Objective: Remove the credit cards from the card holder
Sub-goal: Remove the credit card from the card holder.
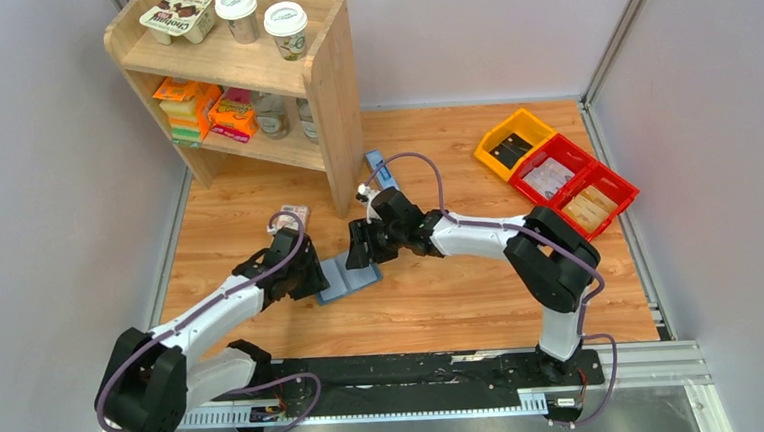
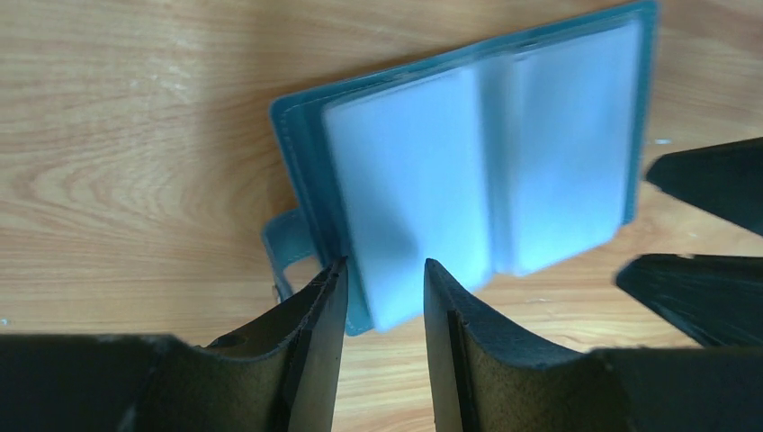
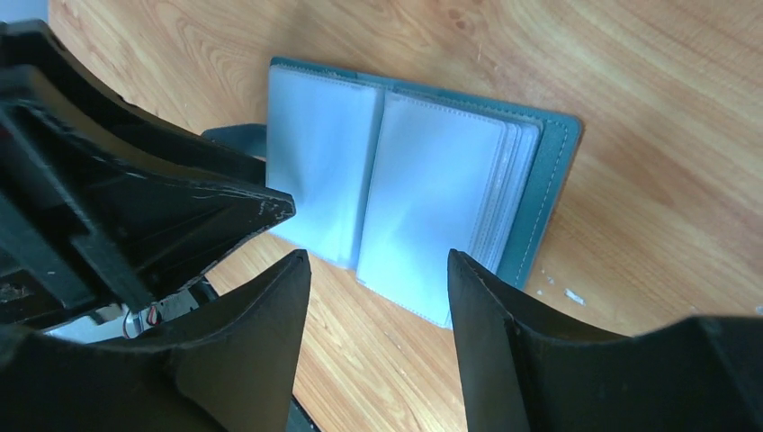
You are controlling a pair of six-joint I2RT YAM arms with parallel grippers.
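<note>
The card holder lay spread open on the wooden desk, in the middle of the scene between the two arms. Its teal cover faced down and its pale blue sleeves faced up. The small closure tab stuck out from the edge on the left arm's side.

The left pincer sat low at that edge. In its wrist view its fingers stood partly apart, with the near corner of a pale sleeve showing in the gap. They did not look clamped on it, and nothing was lifted.

The right pincer hung over the opposite side. Its fingers were spread wide above the stack of sleeves and held nothing. The two pincers were close together, each showing in the other's wrist view.

Behind them stood a wooden shelf with cups on top. A long blue-and-white box lay at its foot, and a pink patterned pack lay near the left arm. Yellow and red bins sat side by side at the far right.
</note>
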